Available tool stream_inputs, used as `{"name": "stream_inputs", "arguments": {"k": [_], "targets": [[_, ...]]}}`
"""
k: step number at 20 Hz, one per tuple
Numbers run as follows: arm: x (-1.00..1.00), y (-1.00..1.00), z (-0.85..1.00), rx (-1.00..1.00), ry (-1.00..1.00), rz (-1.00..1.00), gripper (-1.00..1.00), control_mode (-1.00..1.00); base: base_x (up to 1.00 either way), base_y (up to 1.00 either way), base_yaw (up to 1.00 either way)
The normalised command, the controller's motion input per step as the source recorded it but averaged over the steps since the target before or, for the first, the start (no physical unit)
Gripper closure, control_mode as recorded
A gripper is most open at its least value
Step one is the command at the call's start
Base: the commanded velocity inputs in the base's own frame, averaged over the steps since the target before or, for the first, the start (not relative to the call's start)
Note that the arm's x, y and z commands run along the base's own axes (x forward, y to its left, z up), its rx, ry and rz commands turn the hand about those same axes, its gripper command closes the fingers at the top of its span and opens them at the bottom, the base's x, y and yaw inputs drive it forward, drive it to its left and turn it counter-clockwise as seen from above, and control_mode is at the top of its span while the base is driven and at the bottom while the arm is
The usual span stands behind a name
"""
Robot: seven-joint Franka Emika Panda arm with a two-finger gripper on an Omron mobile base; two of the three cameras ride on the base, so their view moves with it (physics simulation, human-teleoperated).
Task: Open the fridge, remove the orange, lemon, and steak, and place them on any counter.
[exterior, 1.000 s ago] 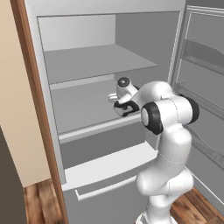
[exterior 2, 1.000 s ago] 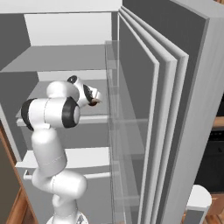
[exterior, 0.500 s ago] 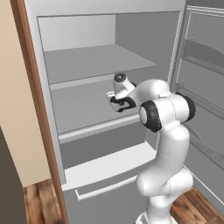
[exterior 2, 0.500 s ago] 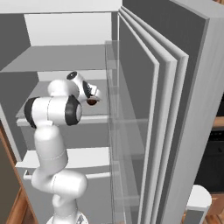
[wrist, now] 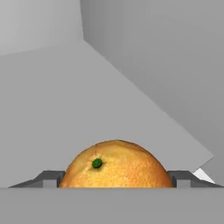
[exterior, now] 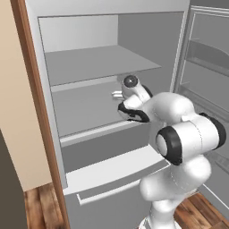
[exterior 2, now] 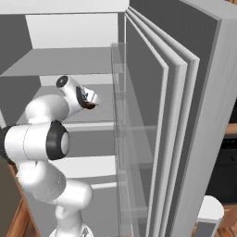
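Grey fridge point(exterior: 89, 67) interior, door swung wide for access; arm reaches onto the middle shelf point(exterior: 85, 109). Gripper point(wrist: 116, 181) jaws closed around the orange point(wrist: 116, 164), one tip on each flank, fruit seated between them above the shelf, probably for lifting out.
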Motion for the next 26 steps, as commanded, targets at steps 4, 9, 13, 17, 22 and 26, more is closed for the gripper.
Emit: {"name": "stream_inputs", "arguments": {"k": [4, 9, 13, 17, 22, 26], "targets": [[-1.00, 0.00, 0.46, 0.02, -0.14, 0.01, 1.00, -1.00, 0.00, 0.00, 0.00], [-1.00, 0.00, 0.19, 0.00, -0.21, 0.03, 1.00, -1.00, 0.00, 0.00, 0.00], [-1.00, 0.00, 0.62, 0.00, -0.14, 0.02, 1.00, -1.00, 0.00, 0.00, 0.00], [-1.00, 0.02, 0.92, 0.01, -0.01, 0.01, 1.00, -1.00, 0.00, 0.00, 0.00], [-1.00, 0.05, 0.64, 0.01, 0.01, 0.00, 1.00, -1.00, 0.00, 0.00, 0.00], [-0.73, 0.06, 0.18, 0.00, 0.05, 0.00, 1.00, -1.00, 0.00, 0.00, 0.00]]}}
